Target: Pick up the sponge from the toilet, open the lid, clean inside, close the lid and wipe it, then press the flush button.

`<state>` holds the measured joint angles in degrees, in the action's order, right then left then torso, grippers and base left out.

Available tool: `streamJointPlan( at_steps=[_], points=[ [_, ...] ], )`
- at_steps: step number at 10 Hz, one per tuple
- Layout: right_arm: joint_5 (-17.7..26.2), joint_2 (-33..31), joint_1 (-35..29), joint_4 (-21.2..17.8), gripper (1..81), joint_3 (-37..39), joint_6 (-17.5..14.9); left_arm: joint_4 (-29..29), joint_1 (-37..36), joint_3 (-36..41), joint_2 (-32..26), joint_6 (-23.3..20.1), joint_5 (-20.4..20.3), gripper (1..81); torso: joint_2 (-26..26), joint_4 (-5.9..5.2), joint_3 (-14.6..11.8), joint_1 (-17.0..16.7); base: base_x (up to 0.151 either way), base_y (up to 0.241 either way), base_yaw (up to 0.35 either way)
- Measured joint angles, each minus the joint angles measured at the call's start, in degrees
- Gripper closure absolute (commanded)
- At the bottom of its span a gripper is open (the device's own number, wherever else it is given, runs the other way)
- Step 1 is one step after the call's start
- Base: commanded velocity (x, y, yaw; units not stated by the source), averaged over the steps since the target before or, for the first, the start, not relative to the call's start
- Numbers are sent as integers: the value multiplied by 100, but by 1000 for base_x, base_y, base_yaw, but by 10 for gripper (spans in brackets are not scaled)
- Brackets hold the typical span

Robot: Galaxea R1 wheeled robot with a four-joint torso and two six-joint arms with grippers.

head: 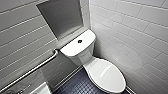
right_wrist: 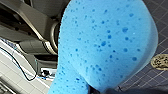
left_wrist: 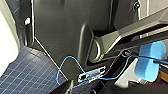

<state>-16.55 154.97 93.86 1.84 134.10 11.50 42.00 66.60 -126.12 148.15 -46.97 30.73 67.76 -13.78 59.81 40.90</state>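
While the right claw [right_wrist: 93, 89] clamped the blue sponge [right_wrist: 105, 45], the toilet lid [head: 107, 75] lay shut; a weak grip might drop it.

Glossy ceramic toilet [head: 92, 62], soft porous sponge [right_wrist: 105, 45] (visibly pitted).

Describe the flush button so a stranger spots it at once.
Start at the white toilet in the tiled corner. Behind its closed oval lid sits the flat rectangular tank top. The flush button is the small dark round spot at its middle, the only dark mark there.
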Motion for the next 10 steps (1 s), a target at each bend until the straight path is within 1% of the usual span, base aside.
streamJointPlan(
  at_steps=[2,3,5,7,8,10],
  points=[
    [-124,-560,-56,-396,811,-859,-367,1,285,-227,210,-252,-183,10,2,0,0,0,0,0,0],
    [-271,-824,-56,-492,811,-1337,-483,1,399,-334,343,-350,-358,10,2,0,0,0,0,0,0],
    [-527,-1420,-76,-630,811,-2434,-621,4,623,-367,483,-464,-684,10,2,0,0,0,0,0,0],
    [-714,-2175,-194,-724,811,-3561,-723,1,824,-411,606,-578,-1029,10,2,0,0,-2,0,0,0],
    [-786,-2559,-266,-764,811,-4080,-759,1,906,-417,692,-633,-1106,10,2,0,0,-2,0,0,0],
    [-819,-3449,-527,-875,811,-5158,-836,4,989,-571,859,-674,-1122,10,2,0,0,-2,0,0,0]
  ],
)
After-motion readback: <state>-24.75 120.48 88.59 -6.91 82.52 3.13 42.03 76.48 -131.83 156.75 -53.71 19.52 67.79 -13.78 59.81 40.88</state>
